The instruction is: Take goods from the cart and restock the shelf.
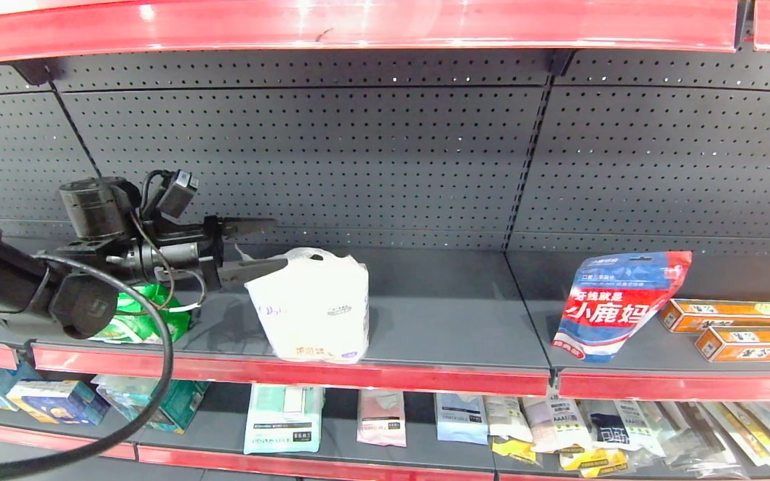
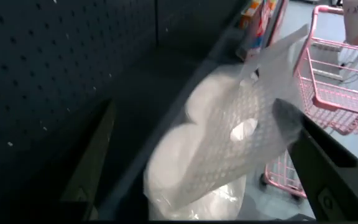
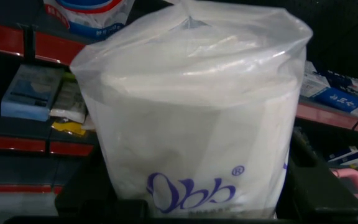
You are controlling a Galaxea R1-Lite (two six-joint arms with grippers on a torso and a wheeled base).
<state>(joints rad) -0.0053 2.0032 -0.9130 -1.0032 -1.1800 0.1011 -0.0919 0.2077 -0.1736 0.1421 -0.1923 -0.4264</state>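
Right gripper [image 3: 199, 198] clamps bag of paper rolls [image 3: 191, 106].

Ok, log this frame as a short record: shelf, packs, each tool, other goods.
shelf: grey shelf, red front edge
shelved pack: white roll pack, upright, near the front edge
left arm: left tool open, at that pack's handle
right arm: right tool shut on second roll pack
other goods: blue-red pouch, orange boxes, green packet
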